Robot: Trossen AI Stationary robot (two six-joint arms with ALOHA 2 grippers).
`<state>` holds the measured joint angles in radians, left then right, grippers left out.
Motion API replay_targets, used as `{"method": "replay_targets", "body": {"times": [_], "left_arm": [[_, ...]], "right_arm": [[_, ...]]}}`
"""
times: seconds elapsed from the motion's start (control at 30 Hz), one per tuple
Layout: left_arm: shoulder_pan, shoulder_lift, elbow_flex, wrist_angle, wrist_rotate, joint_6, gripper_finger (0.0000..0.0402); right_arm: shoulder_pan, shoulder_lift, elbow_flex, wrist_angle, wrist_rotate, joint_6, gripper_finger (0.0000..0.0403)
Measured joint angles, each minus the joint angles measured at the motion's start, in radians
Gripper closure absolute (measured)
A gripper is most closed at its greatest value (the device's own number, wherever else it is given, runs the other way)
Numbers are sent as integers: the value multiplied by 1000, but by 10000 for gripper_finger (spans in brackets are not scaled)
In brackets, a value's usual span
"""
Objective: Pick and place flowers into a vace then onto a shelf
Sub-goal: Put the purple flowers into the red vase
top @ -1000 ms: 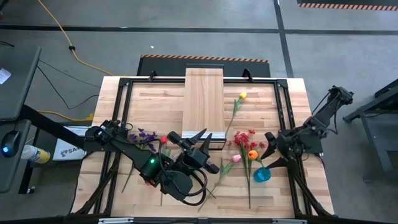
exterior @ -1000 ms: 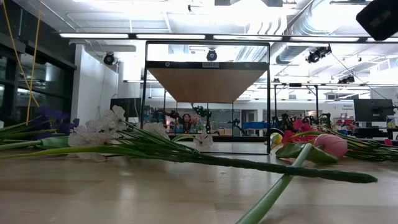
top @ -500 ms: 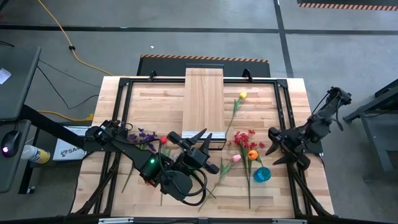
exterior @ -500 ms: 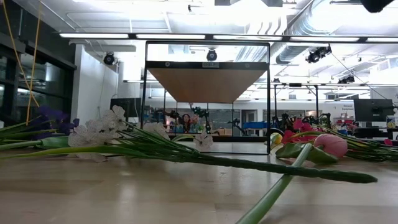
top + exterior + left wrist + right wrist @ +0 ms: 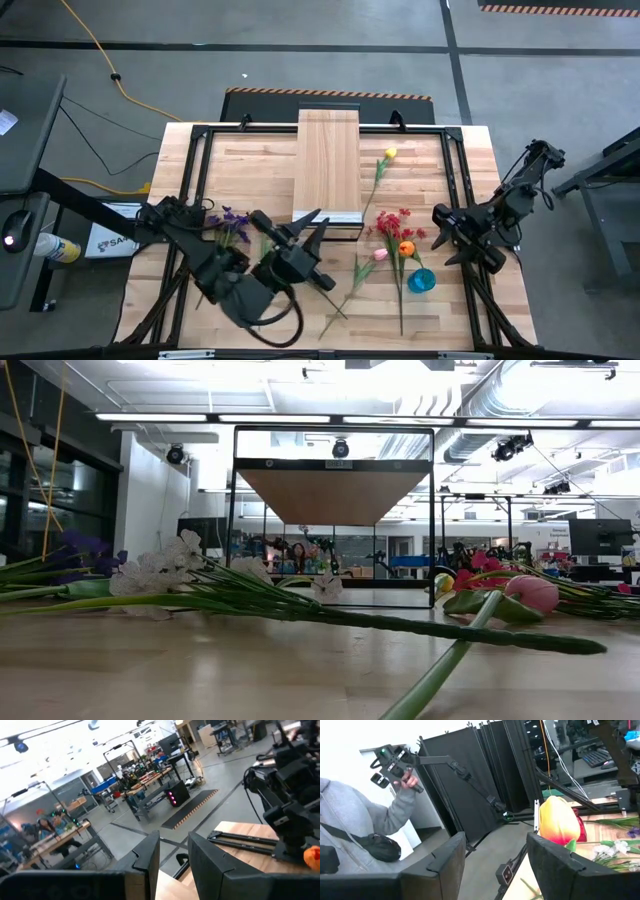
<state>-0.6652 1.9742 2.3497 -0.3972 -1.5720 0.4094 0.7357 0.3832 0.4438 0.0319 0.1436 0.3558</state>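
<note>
The flowers lie flat on the slatted table: a yellow tulip point(image 5: 389, 153), a red spray point(image 5: 393, 221), an orange tulip point(image 5: 406, 247), a pink tulip point(image 5: 380, 255) and a purple spray point(image 5: 232, 217). A small blue vase point(image 5: 421, 280) stands near the right front. The pale wood shelf point(image 5: 328, 160) runs from the far edge to mid-table. My left gripper point(image 5: 311, 226) is open and hovers by the shelf's near end. My right gripper point(image 5: 441, 236) is open beside the orange tulip point(image 5: 560, 822), touching nothing.
A black frame point(image 5: 200, 150) borders the tabletop. In the low view, white blossoms point(image 5: 180, 560) and a long green stem point(image 5: 440, 628) lie across the near table. A person in a grey hoodie point(image 5: 360, 820) stands beyond the table holding a device.
My left arm has swung toward the table's left, and its gripper has shifted a little toward the left and risen, staying open. My right gripper has risen, leaving the top of the low view. The flowers have kept still.
</note>
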Motion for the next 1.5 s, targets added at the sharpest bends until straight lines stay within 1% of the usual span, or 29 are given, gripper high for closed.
{"method": "replay_targets", "body": {"times": [0.1,0.37,0.5,0.6,0.7,0.8,0.9,1.0,1.07,1.13,1.17,1.2,1.27,1.33,1.4,1.5], "left_arm": [[-11,-24,-3,15,2,63,268],[-38,-103,0,-51,0,57,268],[-50,-153,0,-104,1,31,268],[-50,-198,0,-169,2,-26,268],[-48,-248,0,-271,2,-124,268],[-49,-298,0,-415,2,-273,268],[-49,-342,0,-604,2,-491,268],[-49,-381,0,-830,15,-783,268],[-48,-404,0,-992,73,-984,268],[-48,-418,0,-1160,176,-1200,268],[-39,-420,-7,-1181,235,-1298,268],[-18,-425,-29,-1158,297,-1330,268],[13,-437,-67,-1133,405,-1343,268],[26,-439,-101,-1185,475,-1420,268],[69,-442,-157,-1160,540,-1460,268],[119,-439,-253,-1168,694,-1530,268]], "right_arm": [[0,0,0,8,-5,1,206],[0,0,0,66,-58,2,204],[0,0,0,88,-63,1,201],[0,0,0,108,-62,-2,203],[0,0,0,124,-62,-20,203],[0,0,-2,141,-55,-24,200],[-1,0,-2,155,-38,-26,197],[-1,0,-2,170,-38,-48,197],[-1,0,-2,181,-27,-51,198],[-1,0,-2,186,-6,-51,199],[-1,0,-2,187,7,-52,198],[-1,0,-2,190,20,-55,198],[-1,0,-2,198,40,-73,195],[-1,0,-2,210,59,-93,194],[-1,0,-2,229,72,-113,194],[-1,0,-2,240,87,-133,198]]}}
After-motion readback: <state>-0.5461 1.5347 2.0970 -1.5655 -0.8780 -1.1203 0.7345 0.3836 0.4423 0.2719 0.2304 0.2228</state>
